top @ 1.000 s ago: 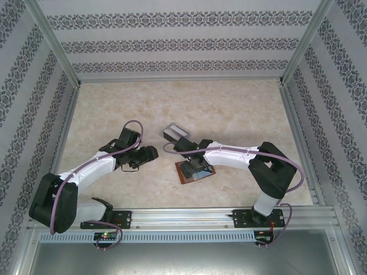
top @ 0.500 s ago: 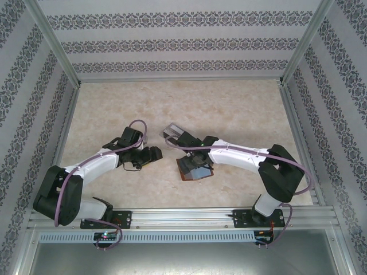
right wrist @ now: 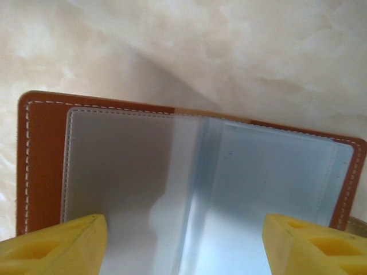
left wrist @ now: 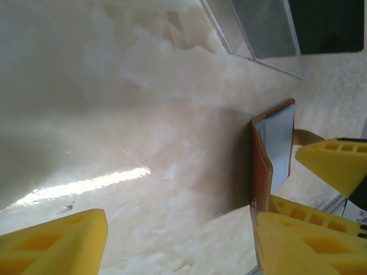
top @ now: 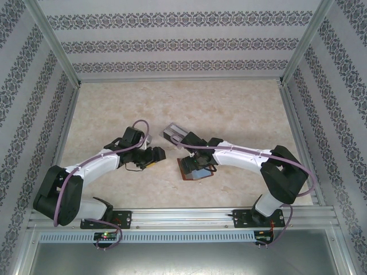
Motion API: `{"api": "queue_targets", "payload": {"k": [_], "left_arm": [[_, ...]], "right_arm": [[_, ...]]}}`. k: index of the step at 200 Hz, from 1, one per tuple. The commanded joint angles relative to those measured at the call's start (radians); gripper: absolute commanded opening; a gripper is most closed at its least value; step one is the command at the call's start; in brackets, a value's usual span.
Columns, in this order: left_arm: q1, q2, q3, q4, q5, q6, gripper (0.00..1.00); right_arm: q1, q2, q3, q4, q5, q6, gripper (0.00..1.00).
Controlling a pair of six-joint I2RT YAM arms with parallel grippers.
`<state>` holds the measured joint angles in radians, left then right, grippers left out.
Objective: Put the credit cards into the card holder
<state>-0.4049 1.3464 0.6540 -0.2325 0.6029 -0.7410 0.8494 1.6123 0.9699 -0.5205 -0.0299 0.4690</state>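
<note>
Though left hand point(left wrist: 180, 240) and right hand point(right wrist: 184, 238) gape empty, card holder point(top: 192, 174) sits half-hidden.

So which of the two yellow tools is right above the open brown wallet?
The right tool, on the right-hand arm: it points down at the card holder's grey inside. The left tool is beside the holder, over bare table.

Wide open at the back and sides of the counter point(top: 241, 109). Blocked in the middle by the open card holder point(top: 184, 171), right end effector point(right wrist: 184, 246) just above. Blocked behind that by the clear tray point(top: 174, 132). Narrow gap between card holder and left end effector point(left wrist: 182, 245).
</note>
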Motion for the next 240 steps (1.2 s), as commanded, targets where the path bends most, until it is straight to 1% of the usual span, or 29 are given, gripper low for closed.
{"api": "queue_targets", "payload": {"k": [1, 25, 52, 61, 71, 83, 96, 116, 137, 153, 166, 185, 201, 213, 228, 240], "left_arm": [[-0.014, -0.030, 0.003, 0.017, 0.022, -0.009, 0.67], [-0.016, -0.056, 0.009, 0.004, 0.008, -0.011, 0.64], [-0.033, -0.063, 0.037, -0.013, 0.030, -0.007, 0.58], [-0.063, -0.056, 0.071, -0.054, 0.030, 0.014, 0.57], [-0.109, -0.044, 0.113, -0.105, 0.003, 0.028, 0.56], [-0.149, -0.029, 0.147, -0.139, -0.027, 0.020, 0.51], [-0.174, -0.017, 0.156, -0.122, -0.027, -0.009, 0.46], [-0.208, -0.005, 0.175, -0.111, -0.029, -0.051, 0.42], [-0.259, 0.004, 0.226, -0.141, -0.072, -0.078, 0.40], [-0.301, 0.040, 0.257, -0.127, -0.087, -0.091, 0.38], [-0.324, 0.089, 0.274, -0.098, -0.087, -0.105, 0.32], [-0.340, 0.155, 0.289, -0.052, -0.092, -0.119, 0.21], [-0.342, 0.198, 0.289, -0.038, -0.115, -0.122, 0.16], [-0.343, 0.220, 0.282, -0.036, -0.139, -0.116, 0.11], [-0.342, 0.237, 0.263, -0.022, -0.154, -0.113, 0.09], [-0.342, 0.239, 0.245, -0.010, -0.161, -0.115, 0.09]], "right_arm": [[-0.031, -0.045, -0.023, 0.040, -0.058, 0.024, 0.72], [-0.073, -0.086, -0.043, 0.053, -0.105, 0.009, 0.72], [-0.096, -0.114, -0.058, 0.051, -0.137, 0.005, 0.66], [-0.104, -0.127, -0.072, 0.055, -0.137, 0.013, 0.64], [-0.119, -0.143, -0.096, 0.068, -0.141, 0.027, 0.63], [-0.152, -0.163, -0.131, 0.091, -0.166, 0.038, 0.61], [-0.189, -0.187, -0.162, 0.099, -0.172, 0.039, 0.59], [-0.245, -0.231, -0.193, 0.098, -0.177, 0.027, 0.58], [-0.302, -0.285, -0.215, 0.097, -0.195, 0.019, 0.57], [-0.348, -0.319, -0.227, 0.102, -0.202, 0.018, 0.57], [-0.379, -0.348, -0.235, 0.116, -0.206, 0.022, 0.54], [-0.398, -0.386, -0.235, 0.143, -0.213, 0.025, 0.54], [-0.406, -0.377, -0.206, 0.149, -0.227, 0.019, 0.54], [-0.409, -0.341, -0.166, 0.152, -0.262, -0.001, 0.56], [-0.406, -0.280, -0.100, 0.151, -0.315, -0.034, 0.58], [-0.395, -0.232, -0.046, 0.142, -0.324, -0.066, 0.58]]}}
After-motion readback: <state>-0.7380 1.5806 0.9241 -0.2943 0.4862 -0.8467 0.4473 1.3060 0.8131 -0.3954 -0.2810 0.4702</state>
